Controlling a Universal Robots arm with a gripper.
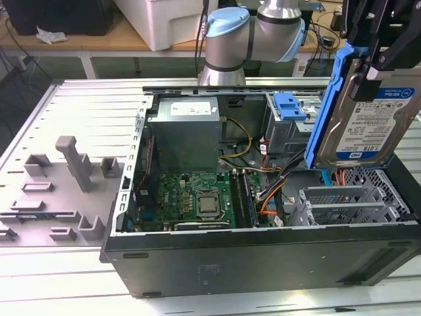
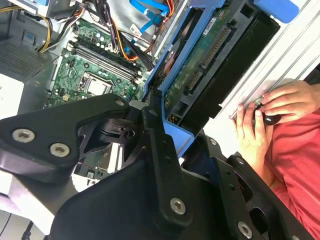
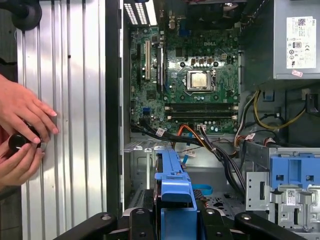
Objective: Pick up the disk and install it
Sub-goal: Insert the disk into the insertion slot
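Note:
The disk [image 1: 371, 122], a silver hard drive with a blue-and-white label in a blue carrier rail, hangs upright above the open computer case [image 1: 263, 253], over its end at the exterior view's right. My gripper [image 1: 375, 62] comes down from above and is shut on the disk's upper edge. The second wrist view shows the disk's [image 2: 200, 65] green circuit-board underside, with the gripper [image 2: 180, 142] clamped on the blue rail. The first wrist view shows the disk [image 3: 175, 187] edge-on between the gripper's [image 3: 177, 222] black fingers [image 3: 142, 220].
Inside the case lie a motherboard [image 1: 191, 197], a grey power-supply box [image 1: 183, 135], bundled cables [image 1: 276, 187] and a drive bay with a bare blue latch piece [image 1: 289, 105]. Grey fixtures [image 1: 72, 164] stand on the slatted table. A person's hands [image 3: 22, 135] rest beside the case.

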